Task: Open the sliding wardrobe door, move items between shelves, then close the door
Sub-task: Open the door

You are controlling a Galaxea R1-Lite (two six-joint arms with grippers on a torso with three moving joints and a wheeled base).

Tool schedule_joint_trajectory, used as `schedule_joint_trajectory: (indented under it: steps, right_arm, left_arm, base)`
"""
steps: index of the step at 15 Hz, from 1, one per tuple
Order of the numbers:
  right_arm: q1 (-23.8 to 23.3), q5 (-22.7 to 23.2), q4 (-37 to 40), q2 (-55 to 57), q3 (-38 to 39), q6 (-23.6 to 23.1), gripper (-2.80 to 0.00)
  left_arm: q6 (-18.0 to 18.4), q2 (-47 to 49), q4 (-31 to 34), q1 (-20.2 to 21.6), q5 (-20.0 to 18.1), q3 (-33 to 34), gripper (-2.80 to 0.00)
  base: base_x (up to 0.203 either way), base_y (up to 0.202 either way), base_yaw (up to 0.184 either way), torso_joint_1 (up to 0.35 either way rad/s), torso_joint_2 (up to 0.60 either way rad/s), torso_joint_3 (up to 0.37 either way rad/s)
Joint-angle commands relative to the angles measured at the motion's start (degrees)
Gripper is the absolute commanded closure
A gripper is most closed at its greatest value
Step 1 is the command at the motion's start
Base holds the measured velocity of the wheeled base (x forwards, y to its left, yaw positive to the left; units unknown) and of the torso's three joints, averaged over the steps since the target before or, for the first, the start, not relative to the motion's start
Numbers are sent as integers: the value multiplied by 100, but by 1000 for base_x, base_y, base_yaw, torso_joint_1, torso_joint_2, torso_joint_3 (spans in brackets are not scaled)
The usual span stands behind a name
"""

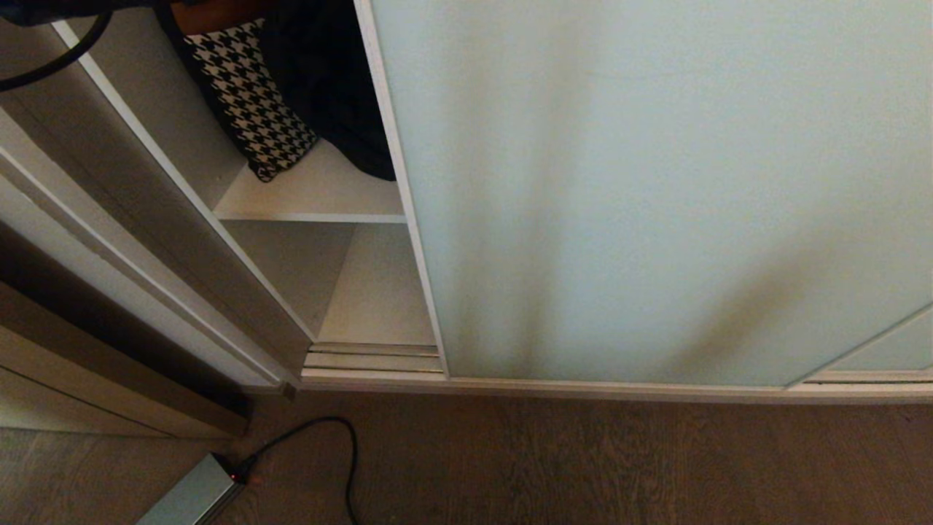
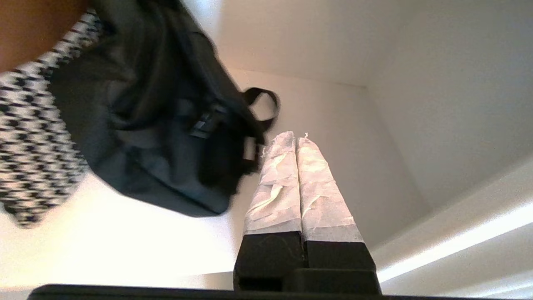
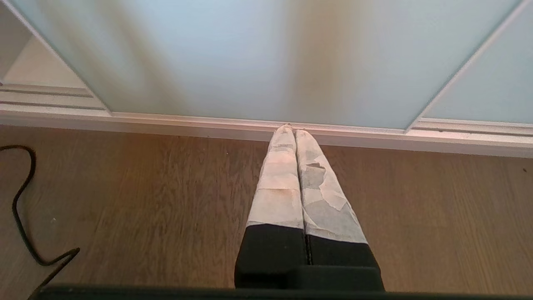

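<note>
The sliding wardrobe door (image 1: 656, 182) of frosted pale glass stands slid to the right, leaving a gap on the left. In that gap a black fabric bag (image 1: 328, 80) rests on the upper white shelf (image 1: 328, 193), and the lower shelf (image 1: 379, 292) is bare. In the left wrist view my left gripper (image 2: 296, 139) is shut with nothing between its taped fingers, inside the compartment just beside the black bag (image 2: 158, 125) and its strap loop. My right gripper (image 3: 290, 130) is shut and empty, low over the floor, pointing at the door's (image 3: 250, 54) bottom rail.
A black-and-white houndstooth item (image 1: 251, 102) leans beside the bag on the upper shelf. The grooved floor track (image 1: 372, 359) runs under the opening. The wardrobe's side panel (image 1: 146, 219) bounds the gap on the left. A power adapter (image 1: 193, 496) and black cable (image 1: 342, 452) lie on the wooden floor.
</note>
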Motion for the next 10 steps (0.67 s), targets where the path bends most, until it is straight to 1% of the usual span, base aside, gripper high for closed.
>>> schedule_joint_trajectory:
  steps: [1,4,6,10]
  right_arm:
    - [1,1,-2,-10,0,5,0]
    - [1,1,-2,-10,0,-4,0]
    - [1,1,-2,-10,0,-4,0]
    - [1,1,-2,-10,0,1,0]
  left_arm:
    - [-4,-18,-8,-303,3,12,0]
    - [5,62,-201,-586,13,52,0]
    - [16,103,-338,-812,86,129,0]
    - [23,269,-455,-1191,127,162,0]
  base:
    - [0,0,0,0,0,0]
    - [0,0,0,0,0,0]
    - [0,0,0,0,0,0]
    - [0,0,0,0,0,0]
